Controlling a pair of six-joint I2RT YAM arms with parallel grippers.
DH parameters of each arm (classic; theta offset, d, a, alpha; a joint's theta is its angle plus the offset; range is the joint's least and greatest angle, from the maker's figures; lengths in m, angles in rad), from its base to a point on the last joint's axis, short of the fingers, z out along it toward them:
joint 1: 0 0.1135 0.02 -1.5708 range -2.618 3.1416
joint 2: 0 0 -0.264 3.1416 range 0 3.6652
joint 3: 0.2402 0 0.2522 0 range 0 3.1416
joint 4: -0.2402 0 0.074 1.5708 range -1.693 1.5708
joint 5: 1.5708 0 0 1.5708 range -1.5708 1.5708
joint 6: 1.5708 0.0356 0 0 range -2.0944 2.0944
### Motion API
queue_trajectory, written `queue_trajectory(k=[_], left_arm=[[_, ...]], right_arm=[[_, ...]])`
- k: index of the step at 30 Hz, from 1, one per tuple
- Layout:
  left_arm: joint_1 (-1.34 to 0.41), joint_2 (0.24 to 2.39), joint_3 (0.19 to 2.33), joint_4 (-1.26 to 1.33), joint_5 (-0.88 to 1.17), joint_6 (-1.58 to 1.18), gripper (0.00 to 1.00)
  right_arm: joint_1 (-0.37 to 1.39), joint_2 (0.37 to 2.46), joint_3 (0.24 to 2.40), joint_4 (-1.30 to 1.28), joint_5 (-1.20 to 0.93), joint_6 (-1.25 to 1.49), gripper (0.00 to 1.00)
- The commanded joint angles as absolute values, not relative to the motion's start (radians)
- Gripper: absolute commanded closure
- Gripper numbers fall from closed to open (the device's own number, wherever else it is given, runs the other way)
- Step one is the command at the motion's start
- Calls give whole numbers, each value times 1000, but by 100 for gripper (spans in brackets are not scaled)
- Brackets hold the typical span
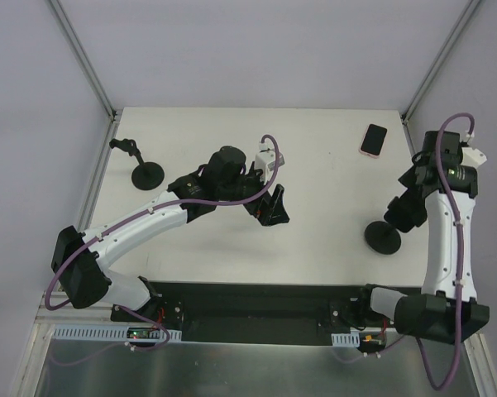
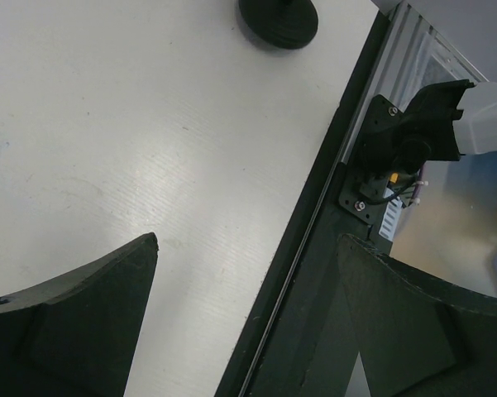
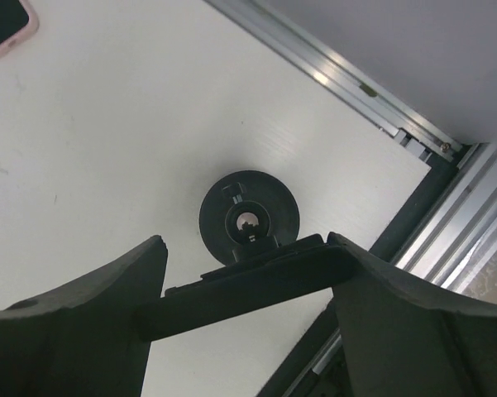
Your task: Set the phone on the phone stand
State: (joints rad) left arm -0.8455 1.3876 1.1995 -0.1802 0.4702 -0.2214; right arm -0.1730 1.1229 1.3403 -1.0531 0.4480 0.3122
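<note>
White and matte, the counter sits inside grey walls, with a silver aluminium rail along its edge. Both arms are bolted at the near side.

The left arm reaches in toward the middle of the counter. The left tool hangs there with its jaws spread wide and nothing between them. Its wrist view shows only bare counter in the gap of the left tool, with a round black base at the top of that view.

On the near right is the black round-based phone stand, close to the right edge of the counter. The right tool is right above it. In the right wrist view the right tool has its two fingers on either side of the stand's flat black holder plate. The plate spans the gap from one finger to the other and meets both, so the jaws are closed onto it at a fairly wide spread. The stand's round base shows beneath the plate, held up off the counter.

Farther back on the left is a second black stand with a thin jointed arm, well apart from both tools.

At the far right lies the pink-cased phone with a dark screen, flat on the counter, well apart from the gripped stand and touched by neither tool. It also shows in the upper left corner of the right wrist view.
</note>
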Motion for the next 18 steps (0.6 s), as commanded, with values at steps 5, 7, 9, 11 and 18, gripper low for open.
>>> queue_trajectory(k=[5, 7, 9, 11, 18], left_arm=[[-862, 1351, 1196, -161, 465, -192, 12], [-862, 1350, 1198, -164, 459, -184, 12], [-862, 1350, 1201, -172, 448, -178, 12], [-862, 1351, 1201, -173, 442, -175, 12], [-864, 1351, 1203, -178, 436, -169, 11]], right_arm=[[-184, 1295, 1627, -951, 808, 466, 99], [-187, 1319, 1631, -936, 857, 472, 99], [-199, 1341, 1646, -927, 879, 482, 99], [-209, 1371, 1655, -928, 893, 500, 99], [-224, 1431, 1655, -953, 942, 586, 99]])
